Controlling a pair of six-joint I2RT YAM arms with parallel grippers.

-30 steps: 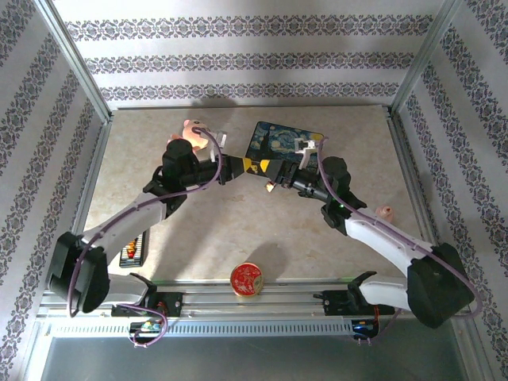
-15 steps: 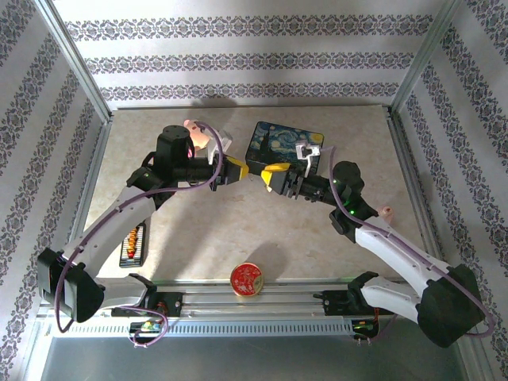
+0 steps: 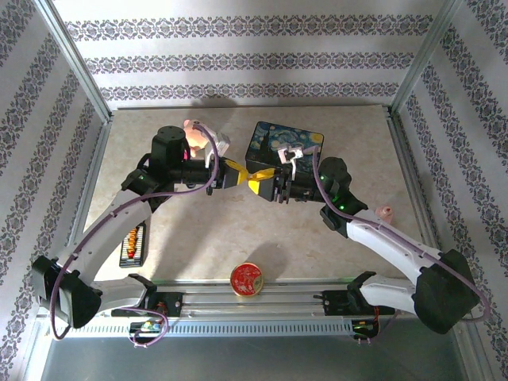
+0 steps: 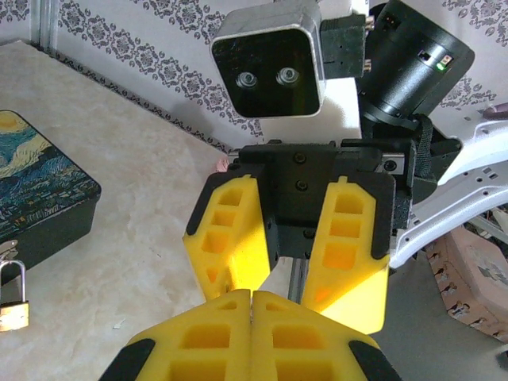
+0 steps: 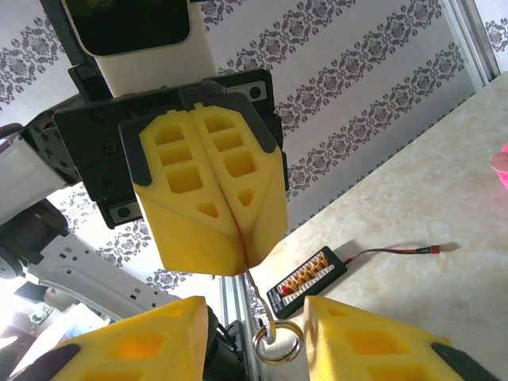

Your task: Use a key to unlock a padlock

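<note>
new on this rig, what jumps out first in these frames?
Two yellow hands meet tip to tip above mid-table: the left hand shut on a key, its ring dangling between the open fingers of the right hand. Behind them sits the starry-night box, the small brass padlock at its edge.

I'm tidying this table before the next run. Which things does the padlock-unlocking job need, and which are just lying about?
For the job:
- padlock, hanging at the painted box
- key with its ring, pinched in the shut left fingers

Lying about:
- round red-gold tin
- pink toy
- black connector strip
- small pink thing
</note>
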